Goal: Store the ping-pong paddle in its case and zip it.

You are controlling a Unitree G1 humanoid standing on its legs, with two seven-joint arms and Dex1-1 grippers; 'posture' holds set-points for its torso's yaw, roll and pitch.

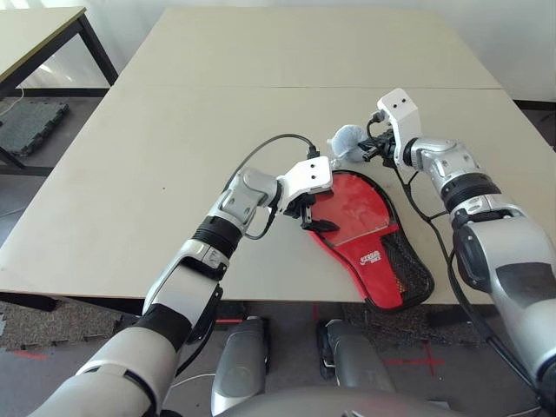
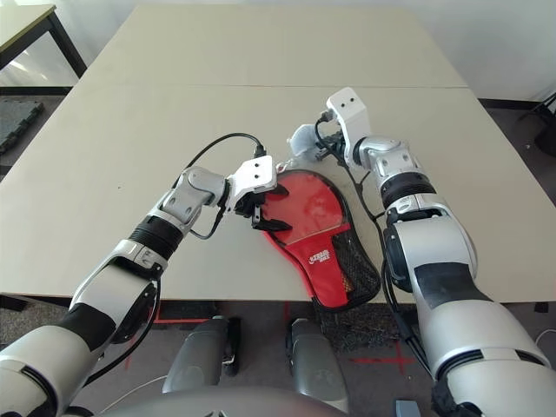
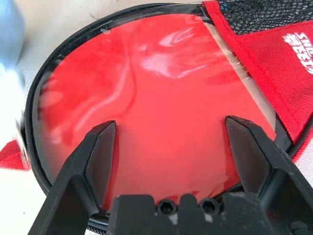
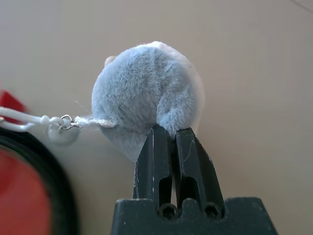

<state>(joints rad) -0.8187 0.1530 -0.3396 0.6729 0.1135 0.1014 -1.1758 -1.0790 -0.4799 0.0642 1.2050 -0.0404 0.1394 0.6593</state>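
Pale beige bench [image 1: 174, 156] fills most of the head view, with a second bench at the upper left corner and dark floor beyond. My case [image 1: 369, 234] lies at the lower right of centre, near the bench's front edge, its black mesh end toward the bottom right. I cannot make out the ping-pong paddle; the glossy red round under a clear panel in the left wrist view may be its face, but I cannot tell.

My left pincer [image 3: 171, 152] stands wide above that red round, fingers apart and holding nothing. My right pincer [image 4: 171, 134] is closed on the lower edge of the grey-blue fluffy ball [image 4: 146, 93], which sits just past the case's rounded end at upper centre and hangs from a white cord [image 4: 24, 117] running toward the black zipper rim.

I judge the case light, limp and a bit slick on its glossy panel, so it likely slides or buckles when pulled. The ball is soft and squashes; a pinch on fluff may slip. Pressing the case down near the rim looks the safer hold.

Nothing else crowds the case; my own forearm cables hang close.
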